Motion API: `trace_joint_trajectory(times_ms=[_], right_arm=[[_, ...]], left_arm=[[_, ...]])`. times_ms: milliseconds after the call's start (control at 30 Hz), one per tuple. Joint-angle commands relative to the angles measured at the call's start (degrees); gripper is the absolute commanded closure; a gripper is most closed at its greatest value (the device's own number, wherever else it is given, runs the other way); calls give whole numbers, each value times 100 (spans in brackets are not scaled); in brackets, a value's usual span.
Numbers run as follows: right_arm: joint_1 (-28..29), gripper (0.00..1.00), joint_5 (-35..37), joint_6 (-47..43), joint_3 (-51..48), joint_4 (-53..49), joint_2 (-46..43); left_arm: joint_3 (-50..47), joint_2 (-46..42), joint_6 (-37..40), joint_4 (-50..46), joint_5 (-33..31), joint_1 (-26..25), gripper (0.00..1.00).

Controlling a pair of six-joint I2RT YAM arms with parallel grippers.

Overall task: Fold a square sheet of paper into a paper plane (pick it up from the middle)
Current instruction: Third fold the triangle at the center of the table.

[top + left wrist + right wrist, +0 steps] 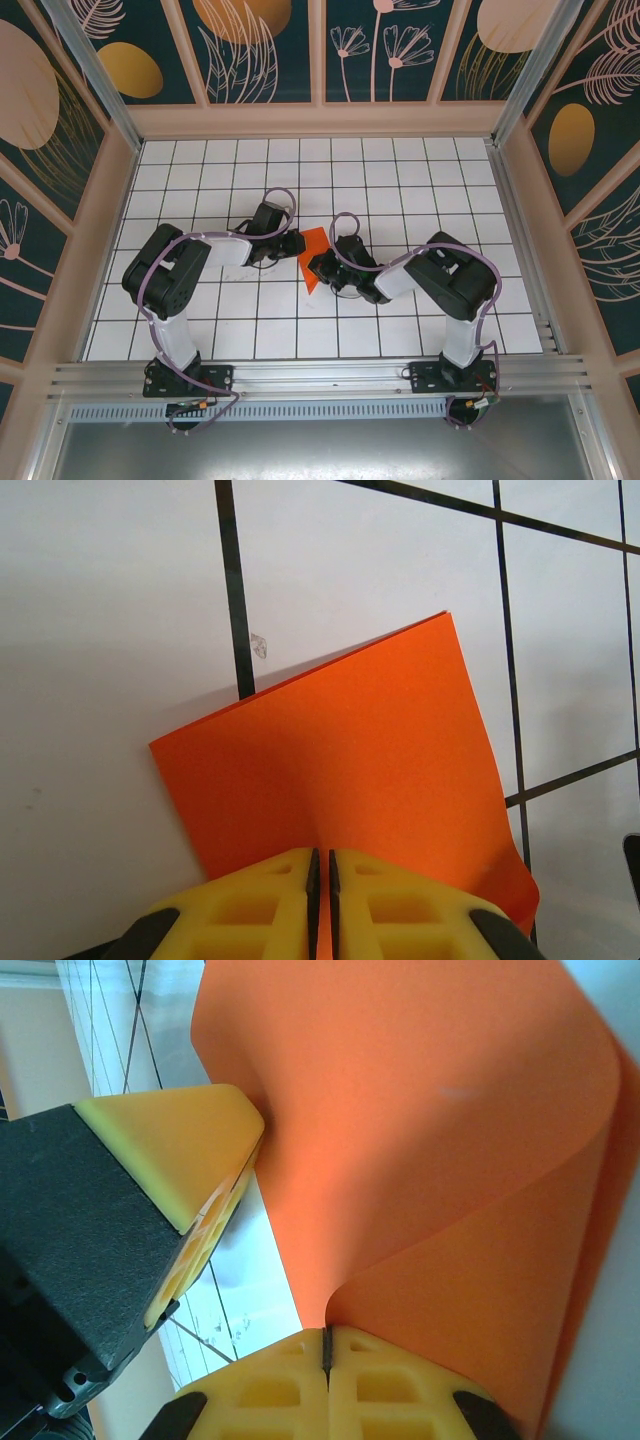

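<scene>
At mid-table, both arms meet on the square sheet of paper [313, 250]. The left gripper [321, 856] is partly open at one edge and the right gripper [325, 1336] pinches another, so the sheet curls between them, probably being bent over for a fold.

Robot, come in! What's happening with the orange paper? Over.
Left gripper partly open at orange paper. Right gripper shut on it, paper curled between. Grid table underneath.
</scene>
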Motion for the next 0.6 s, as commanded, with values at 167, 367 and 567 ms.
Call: trace_joint_trajectory(times_ms=[167, 367, 567], right_arm=[[37, 100, -95, -227, 143, -26, 146], [12, 100, -117, -227, 183, -87, 214], [3, 100, -104, -219, 197, -177, 234]], left_arm=[[-117, 158, 18, -132, 33, -26, 84], [-116, 156, 27, -145, 34, -25, 84], [-104, 141, 14, -158, 25, -22, 84]])
